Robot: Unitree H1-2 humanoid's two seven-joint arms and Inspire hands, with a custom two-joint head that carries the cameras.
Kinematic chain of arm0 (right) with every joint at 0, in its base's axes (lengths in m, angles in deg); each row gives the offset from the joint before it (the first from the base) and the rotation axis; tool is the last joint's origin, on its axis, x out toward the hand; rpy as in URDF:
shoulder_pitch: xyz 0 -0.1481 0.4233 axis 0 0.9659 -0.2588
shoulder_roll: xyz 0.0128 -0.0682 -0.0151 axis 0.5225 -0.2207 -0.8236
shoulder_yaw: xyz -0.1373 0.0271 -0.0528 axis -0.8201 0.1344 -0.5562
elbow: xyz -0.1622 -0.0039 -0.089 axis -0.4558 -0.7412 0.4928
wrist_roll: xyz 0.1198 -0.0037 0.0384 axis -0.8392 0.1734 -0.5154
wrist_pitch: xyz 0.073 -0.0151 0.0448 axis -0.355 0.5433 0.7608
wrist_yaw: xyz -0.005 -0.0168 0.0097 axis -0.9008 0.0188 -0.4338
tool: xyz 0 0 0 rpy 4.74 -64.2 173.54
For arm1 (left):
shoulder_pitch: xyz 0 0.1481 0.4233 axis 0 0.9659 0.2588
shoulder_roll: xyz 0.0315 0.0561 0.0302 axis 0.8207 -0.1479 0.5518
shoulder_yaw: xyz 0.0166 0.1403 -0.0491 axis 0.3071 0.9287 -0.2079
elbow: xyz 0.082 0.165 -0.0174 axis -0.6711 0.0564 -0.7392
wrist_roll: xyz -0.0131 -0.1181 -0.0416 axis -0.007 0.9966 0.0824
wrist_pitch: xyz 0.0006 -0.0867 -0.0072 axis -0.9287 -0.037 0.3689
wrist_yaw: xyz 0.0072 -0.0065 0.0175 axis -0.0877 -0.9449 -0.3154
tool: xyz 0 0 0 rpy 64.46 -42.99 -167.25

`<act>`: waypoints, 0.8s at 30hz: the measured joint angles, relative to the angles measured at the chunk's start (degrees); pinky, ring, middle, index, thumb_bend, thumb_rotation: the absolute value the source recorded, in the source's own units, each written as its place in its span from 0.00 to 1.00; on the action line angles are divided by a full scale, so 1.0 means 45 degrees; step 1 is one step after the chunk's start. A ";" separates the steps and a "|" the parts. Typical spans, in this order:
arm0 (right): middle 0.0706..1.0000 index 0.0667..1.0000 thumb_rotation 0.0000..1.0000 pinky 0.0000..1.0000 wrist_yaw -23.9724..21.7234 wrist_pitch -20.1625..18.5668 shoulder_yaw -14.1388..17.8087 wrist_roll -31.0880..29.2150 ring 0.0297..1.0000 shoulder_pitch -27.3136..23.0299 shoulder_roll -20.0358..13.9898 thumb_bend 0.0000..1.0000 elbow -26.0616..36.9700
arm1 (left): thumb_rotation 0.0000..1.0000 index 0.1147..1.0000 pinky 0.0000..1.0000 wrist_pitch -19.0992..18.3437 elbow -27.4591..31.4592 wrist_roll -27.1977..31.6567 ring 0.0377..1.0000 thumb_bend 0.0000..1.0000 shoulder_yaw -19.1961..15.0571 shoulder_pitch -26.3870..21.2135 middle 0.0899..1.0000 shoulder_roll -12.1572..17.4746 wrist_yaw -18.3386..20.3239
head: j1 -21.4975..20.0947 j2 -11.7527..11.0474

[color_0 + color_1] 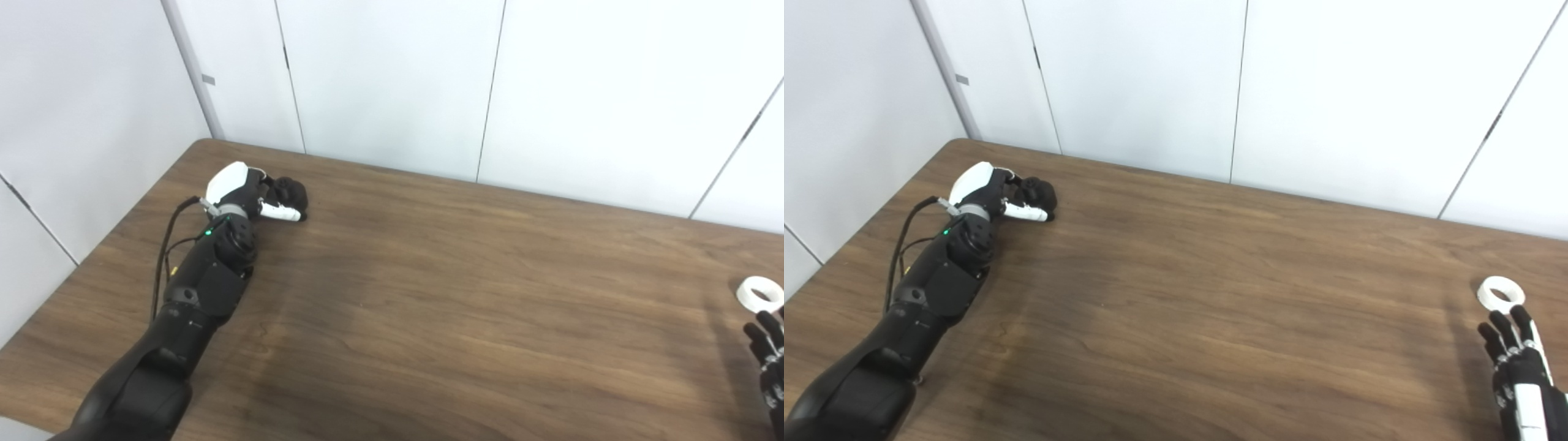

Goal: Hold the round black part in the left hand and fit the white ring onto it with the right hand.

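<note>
The round black part [293, 191] lies on the brown table [465, 294] at the far left, near the back edge. My left hand [248, 190] is wrapped around it, fingers curled on it and the thumb below; it also shows in the right eye view [995, 193]. The white ring [1500, 292] lies flat on the table at the far right. My right hand [1519, 367] is open just in front of the ring, fingertips a little short of it and apart from it.
White wall panels [392, 79] stand behind the table. The table's left edge runs close beside my left arm [196, 294]. A black cable [165, 245] loops along the left forearm.
</note>
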 measured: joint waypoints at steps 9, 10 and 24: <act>0.95 1.00 0.89 1.00 -0.0010 -0.0010 -0.0011 -0.0005 0.95 0.0006 0.0000 0.61 0.0012 | 0.05 0.42 0.97 0.0099 0.0241 0.0214 0.87 0.52 -0.0229 0.0065 0.75 -0.0371 -0.0490 | 0.0000 0.0039; 0.95 1.00 0.89 1.00 -0.0010 -0.0016 -0.0010 -0.0009 0.95 0.0007 0.0000 0.61 0.0013 | 0.05 0.42 0.97 0.0144 0.0284 0.0182 0.87 0.52 -0.0195 0.0086 0.75 -0.0370 -0.0516 | 0.0000 0.0039; 0.95 1.00 0.94 1.00 0.0014 -0.0047 -0.0054 0.0111 0.95 0.0010 -0.0001 0.60 0.0024 | 0.05 0.42 1.00 0.0436 0.3094 -0.0535 0.88 0.52 0.0457 0.1110 0.73 -0.0306 -0.0364 | -0.0195 0.0098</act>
